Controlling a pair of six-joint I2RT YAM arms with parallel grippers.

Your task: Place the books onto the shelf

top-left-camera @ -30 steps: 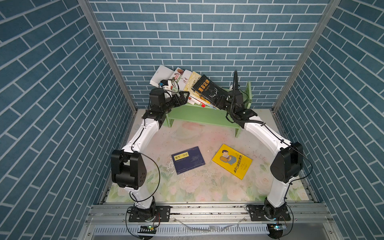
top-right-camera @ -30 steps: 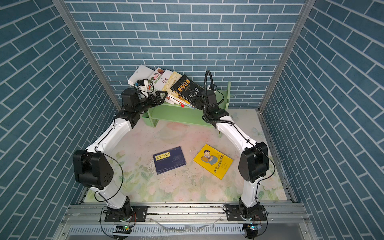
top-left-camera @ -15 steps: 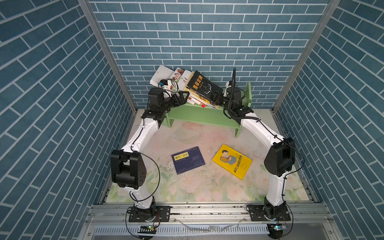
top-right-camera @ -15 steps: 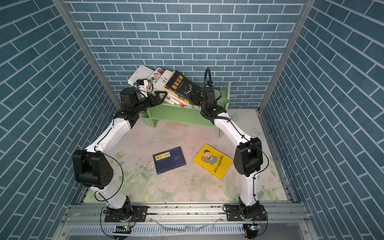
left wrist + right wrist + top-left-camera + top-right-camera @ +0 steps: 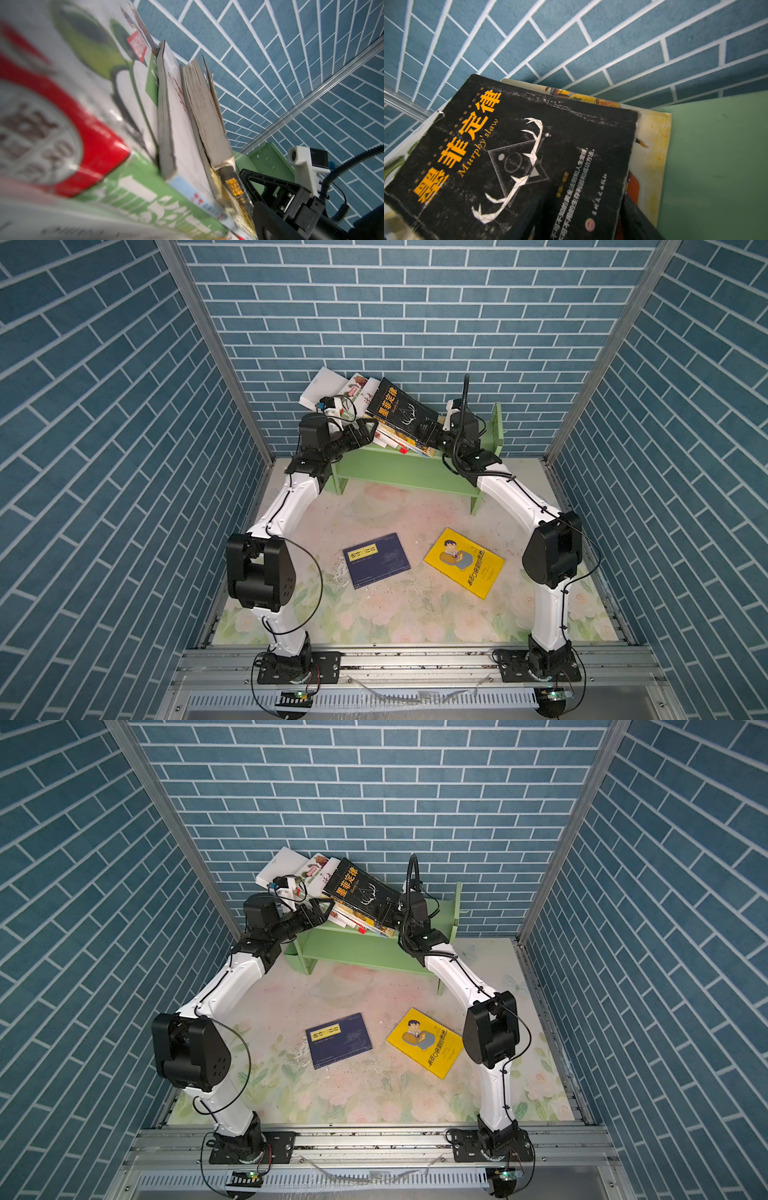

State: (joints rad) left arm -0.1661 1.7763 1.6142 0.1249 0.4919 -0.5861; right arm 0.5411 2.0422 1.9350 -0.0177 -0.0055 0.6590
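Here, the black book (image 5: 401, 410) is clamped by the right gripper (image 5: 432, 433), tilted against books (image 5: 353, 386) leaning on the shelf (image 5: 399, 467); that row is seemingly steadied by the left gripper (image 5: 371, 430), jaws spread wide.

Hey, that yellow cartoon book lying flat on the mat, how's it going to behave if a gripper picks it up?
The yellow book looks thin and soft-covered, so it will probably sag if lifted by one edge. It lies flat on the floral mat, so pinching it likely needs an edge tipped up first. Probably light for its size.
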